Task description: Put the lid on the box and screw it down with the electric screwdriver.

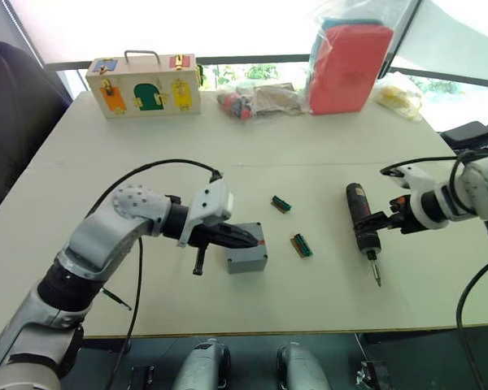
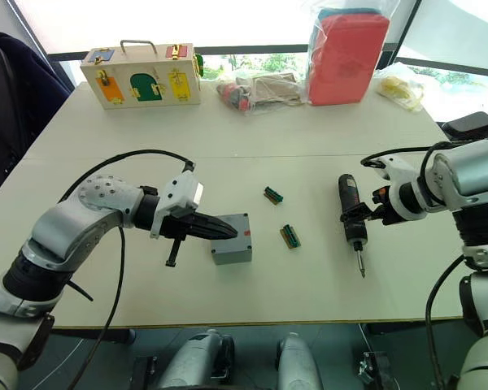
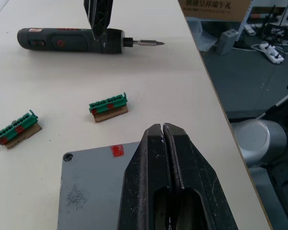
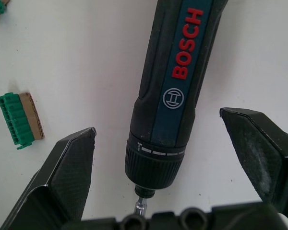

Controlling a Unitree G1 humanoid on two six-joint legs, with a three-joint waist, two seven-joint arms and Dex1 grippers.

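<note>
Around the electric screwdriver (image 4: 170,91) — right gripper (image 4: 168,153), fingers spread.

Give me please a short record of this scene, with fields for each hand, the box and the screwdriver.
left hand: shut, empty, over the lid
lid: closed on the box
right hand: open, either side of the electric screwdriver, not gripping
electric screwdriver: lying on the table, bit toward the near edge
green terminal blocks: two, between box and screwdriver
</note>
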